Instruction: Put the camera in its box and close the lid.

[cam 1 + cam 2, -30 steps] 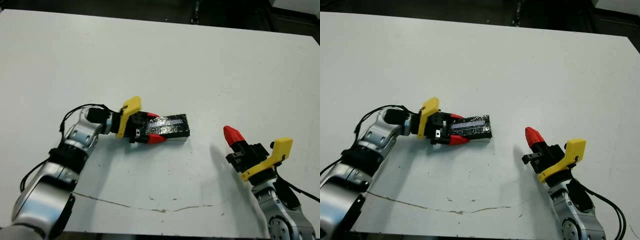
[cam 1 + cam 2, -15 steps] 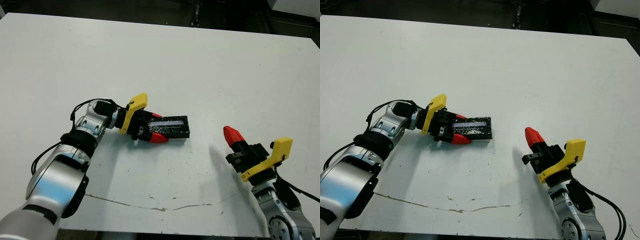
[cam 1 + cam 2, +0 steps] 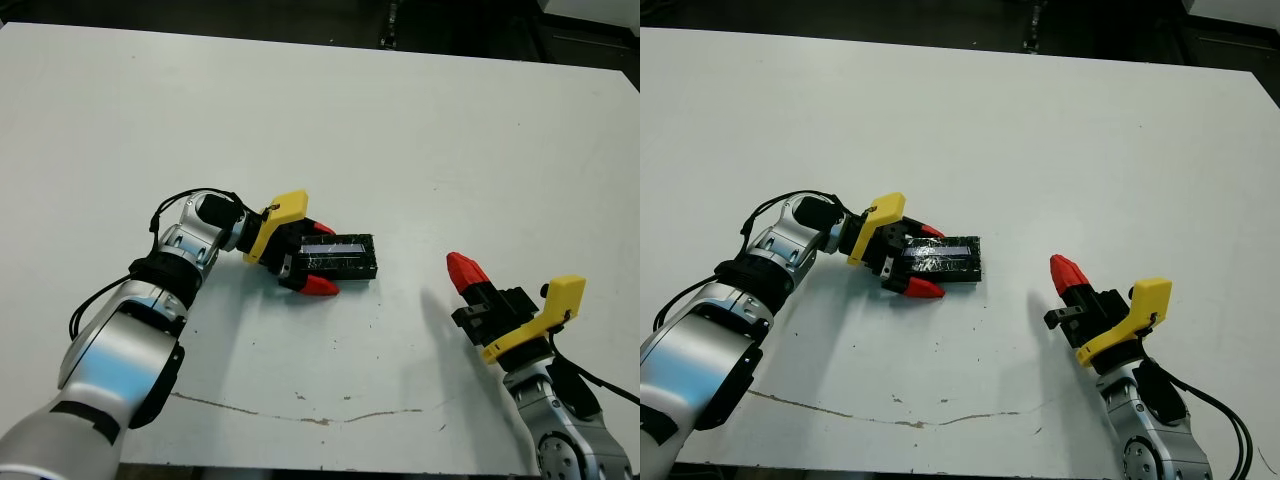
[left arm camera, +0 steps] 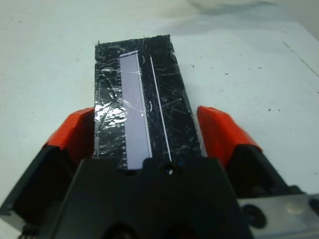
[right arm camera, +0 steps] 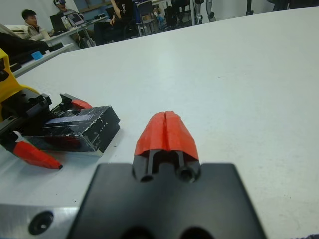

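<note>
Left tool [image 3: 311, 257] spread wide, straddling the near end of the closed box [image 3: 965, 269] under its lid [image 4: 139, 104], fingers [image 4: 219, 130] clear of both sides. Right tool [image 5: 166, 133] pinched together, well apart. Probably light, rigid, film-slick: best gripped across dark sidewalls. Camera unseen, presumably inside.

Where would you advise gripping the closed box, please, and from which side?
Across its two long sides, coming in from its short end on the robot's left: the box lies flat and narrow, and the left gripper already straddles it that way with open fingers.
</note>
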Available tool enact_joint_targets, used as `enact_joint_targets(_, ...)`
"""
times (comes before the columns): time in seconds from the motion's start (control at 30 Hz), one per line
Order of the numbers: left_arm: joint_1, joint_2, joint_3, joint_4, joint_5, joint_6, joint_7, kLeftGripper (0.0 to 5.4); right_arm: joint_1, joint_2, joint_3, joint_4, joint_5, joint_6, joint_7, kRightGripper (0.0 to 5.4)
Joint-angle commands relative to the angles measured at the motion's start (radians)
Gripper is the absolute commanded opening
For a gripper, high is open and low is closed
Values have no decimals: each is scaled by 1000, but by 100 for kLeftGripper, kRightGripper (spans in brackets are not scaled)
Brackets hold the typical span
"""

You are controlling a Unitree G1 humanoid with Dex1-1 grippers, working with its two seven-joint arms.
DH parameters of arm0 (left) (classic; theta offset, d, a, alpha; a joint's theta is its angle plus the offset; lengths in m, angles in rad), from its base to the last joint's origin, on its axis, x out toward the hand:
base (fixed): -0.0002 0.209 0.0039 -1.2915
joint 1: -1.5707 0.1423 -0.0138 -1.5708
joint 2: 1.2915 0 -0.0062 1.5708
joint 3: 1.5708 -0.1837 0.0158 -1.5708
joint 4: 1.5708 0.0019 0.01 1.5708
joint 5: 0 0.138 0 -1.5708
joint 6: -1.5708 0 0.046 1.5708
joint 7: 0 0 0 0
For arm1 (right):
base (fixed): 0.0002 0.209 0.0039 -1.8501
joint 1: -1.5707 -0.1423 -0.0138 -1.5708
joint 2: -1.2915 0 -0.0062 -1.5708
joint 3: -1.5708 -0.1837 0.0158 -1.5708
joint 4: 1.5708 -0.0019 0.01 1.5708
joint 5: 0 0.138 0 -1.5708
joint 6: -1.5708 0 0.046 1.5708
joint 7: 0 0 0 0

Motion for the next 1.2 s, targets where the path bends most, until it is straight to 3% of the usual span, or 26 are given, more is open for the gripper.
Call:
enact_joint_targets(0.03,54,-20,-25,-7,42,-18,2,540,8,-16,-3,0,1,8,4,0)
enact_joint_targets(0.3,95,27,-8,-75,25,49,-3,540,6,-18,0,2,-5,2,6,0)
enact_joint_targets(0.4,114,52,11,-100,14,21,8,540,5,-18,0,2,-4,2,7,0)
enact_joint_targets(0.93,255,310,157,-290,-77,174,6,540,5,-24,1,5,1,6,14,0)
enact_joint_targets(1.2,330,406,216,-336,-99,140,37,540,7,-25,5,3,-1,7,16,0)
